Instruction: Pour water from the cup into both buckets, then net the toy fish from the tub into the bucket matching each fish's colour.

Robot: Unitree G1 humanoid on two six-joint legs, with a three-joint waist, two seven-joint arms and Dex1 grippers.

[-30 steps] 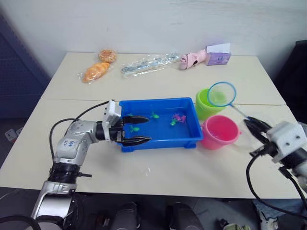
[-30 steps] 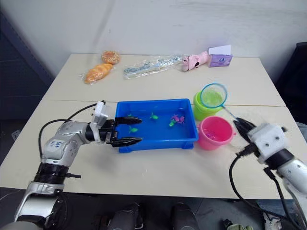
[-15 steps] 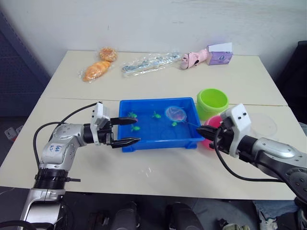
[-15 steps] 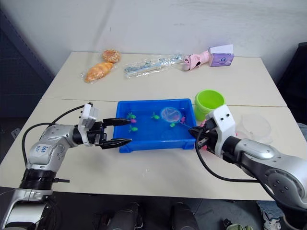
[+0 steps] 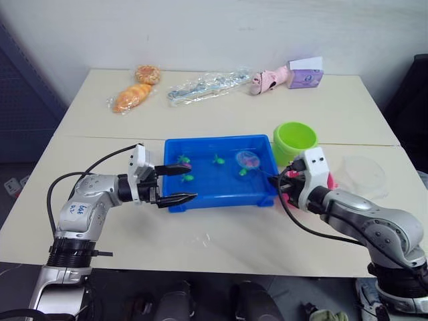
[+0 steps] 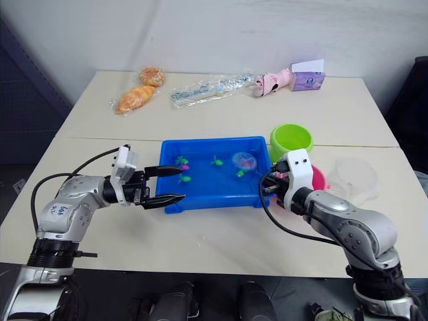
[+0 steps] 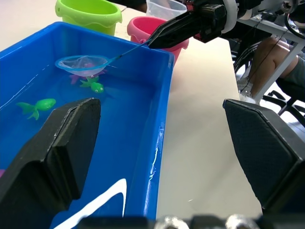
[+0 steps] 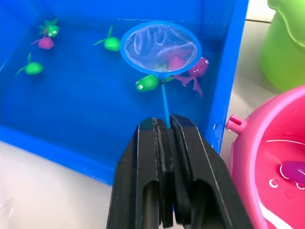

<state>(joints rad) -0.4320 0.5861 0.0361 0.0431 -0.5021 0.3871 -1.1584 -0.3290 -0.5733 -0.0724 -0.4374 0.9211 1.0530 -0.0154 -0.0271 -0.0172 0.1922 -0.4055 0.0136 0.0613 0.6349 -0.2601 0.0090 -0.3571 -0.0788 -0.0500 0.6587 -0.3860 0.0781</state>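
**Net held over the tub, right end effector on the handle**

Pale and broad, the surface [image 5: 221, 247] fills most of the head views, with a white wall behind it. At centre frame we see the blue tub [image 5: 221, 198], holding water and the toy fish [image 8: 111, 44], green and pink, scattered across it. Just right of the tub stand the green bucket [image 5: 295, 139] and, nearer the lower edge, the pink bucket [image 8: 267, 157], which has water and a pink fish in it. Right of the buckets sits the clear cup [image 5: 362, 174].

Our right end effector [image 8: 164, 129] is clamped shut on the thin handle of the net [image 8: 160, 47], at the tub's right rim. The net's hoop hovers above the water at the tub's right end, over a pink fish, with a green one just beside it. Our left end effector [image 5: 176, 184] hangs spread wide at the tub's left rim, gripping nothing.

Along the upper edge lie two bread packs [image 5: 134, 99], a clear wrapper [image 5: 207, 87], a pink toy [image 5: 269, 80] and a purple box [image 5: 305, 73].
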